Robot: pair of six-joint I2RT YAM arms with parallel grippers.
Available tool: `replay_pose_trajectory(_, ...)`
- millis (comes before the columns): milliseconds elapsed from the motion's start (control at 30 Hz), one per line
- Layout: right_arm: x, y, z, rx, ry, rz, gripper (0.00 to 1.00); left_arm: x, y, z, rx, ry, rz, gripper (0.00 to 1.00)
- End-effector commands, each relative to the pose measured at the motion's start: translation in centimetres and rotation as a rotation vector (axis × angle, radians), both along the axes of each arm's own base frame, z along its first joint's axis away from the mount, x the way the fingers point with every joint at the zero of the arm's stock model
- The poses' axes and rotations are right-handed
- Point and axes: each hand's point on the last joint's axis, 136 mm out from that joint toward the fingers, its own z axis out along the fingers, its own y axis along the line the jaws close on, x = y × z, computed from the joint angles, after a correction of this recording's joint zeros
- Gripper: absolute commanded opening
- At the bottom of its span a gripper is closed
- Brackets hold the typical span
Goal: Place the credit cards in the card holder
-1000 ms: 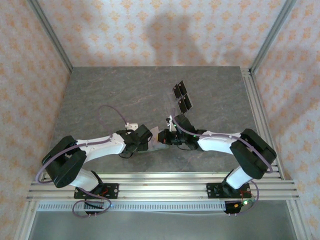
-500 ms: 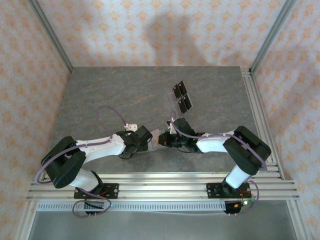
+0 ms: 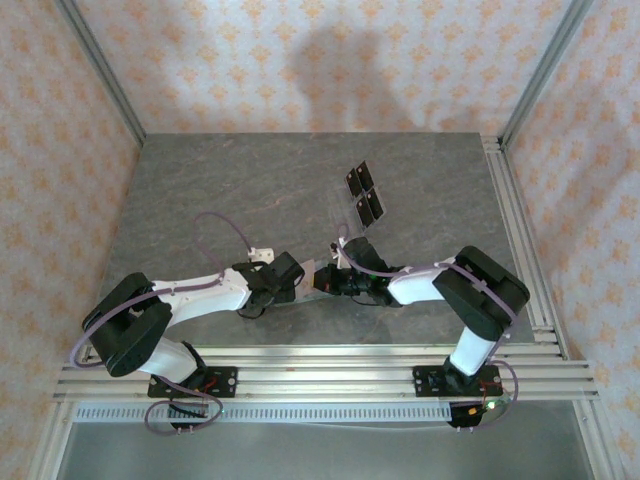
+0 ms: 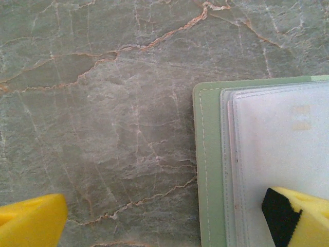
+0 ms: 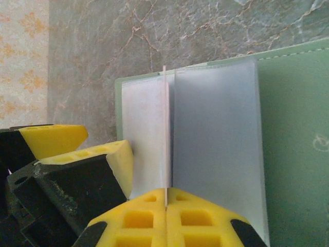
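Card holder (image 4: pixel 208 170) lies open on the table (image 3: pixel 220 200) near the front edge, between the two arms, pale clear sleeves facing up. The left gripper (image 4: pixel 162 213) has its jaws spread wide, one yellow finger (image 4: pixel 300 216) over the sleeves and the other over bare table. The right gripper (image 5: pixel 166 206) has its jaws pressed together on what looks like a thin pale card (image 5: pixel 165 128), seen edge-on and standing upright over the sleeves; four black pieces sit in two pairs further back on the table, well apart from the holder.
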Motion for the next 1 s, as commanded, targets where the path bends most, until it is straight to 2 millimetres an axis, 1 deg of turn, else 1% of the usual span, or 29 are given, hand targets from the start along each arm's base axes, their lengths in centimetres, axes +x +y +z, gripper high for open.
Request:
replay_pose_trajectory(0, 0.2, 0.6, 0.3, 0.034, -0.011, 0.007, 0.0, -1.4, 1.8, -0.8, 0.083, 0.043, 0.004, 1.0)
replay_pose_trajectory(233, 0.1, 0.9, 0.0, 0.05, 0.007, 0.011, 0.0, -1.5, 2.0, -0.7, 0.088, 0.041, 0.009, 1.0)
replay_pose_trajectory(400, 0.0, 0.4, -0.6, 0.039, 0.017, -0.003, 0.0, -1.6, 3.8, 0.5, 0.159, 0.012, 0.068, 1.0)
replay_pose_trajectory(467, 0.0, 0.2, -0.9, 0.038, 0.021, -0.007, 0.0, -1.7, 4.2, 0.7, 0.179, 0.012, 0.074, 1.0)
replay_pose_trajectory(667, -0.3, 0.1, -1.5, 0.038, 0.047, 0.0, 0.0, -1.9, 4.1, 0.0, 0.178, 0.028, 0.074, 1.0)
replay_pose_trajectory(833, -0.7, 0.9, -1.8, 0.058, 0.078, 0.039, 0.0, -1.9, 4.0, -0.2, 0.169, 0.029, 0.074, 1.0)
replay_pose_trajectory(967, -0.6, 1.3, -1.5, 0.078, 0.08, 0.05, 0.0, -1.8, 3.9, 0.0, 0.166, 0.024, 0.073, 1.0)
